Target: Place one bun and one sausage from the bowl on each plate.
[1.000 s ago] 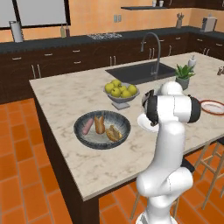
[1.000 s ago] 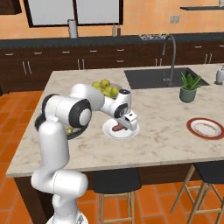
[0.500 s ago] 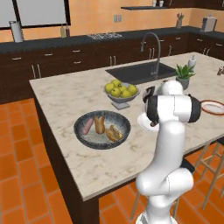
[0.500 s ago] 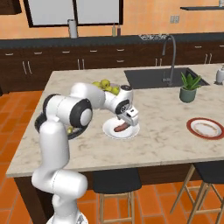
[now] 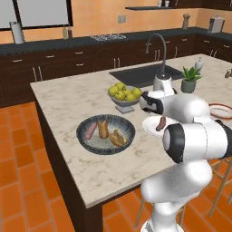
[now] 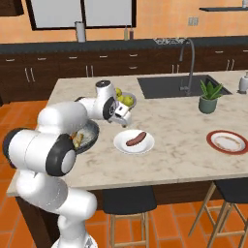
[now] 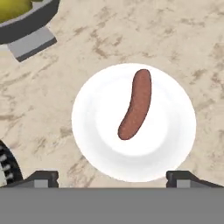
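Hand (image 6: 125,119) spread wide and holding nothing, poised above the plain white plate (image 7: 175,144), fingertips (image 7: 43,177) well apart at either side of the rim in the hand view. One sausage (image 7: 135,105) lying free near the plate's middle, slightly curved, clear of both fingertips; seen too as a brown shape on the same plate (image 6: 147,145) from the right base view. Likely step in hand: clearing away after the drop and going back for a bun. Best done by lifting straight up first, so no fingertip clips the sausage or drags the plate across the counter (image 6: 184,121). Then across to the dark grey bowl (image 5: 84,126), where two buns (image 5: 103,128) and a pinkish sausage (image 5: 91,130) sit close together. Worth picking the bun with the most free space around it and coming down with fingers astride its narrow width, not over its length. Worth avoiding the pedestal bowl of apples (image 5: 123,94) just beside the route, standing behind the gap between bowl and plate, toward the sink. On return, bun to go down beside the sausage rather than on top, low enough not to roll. Red-rimmed plate (image 6: 226,142) well apart, further along the counter near the potted plant (image 6: 210,97), appearing to hold no food yet, though hard to tell for sure.
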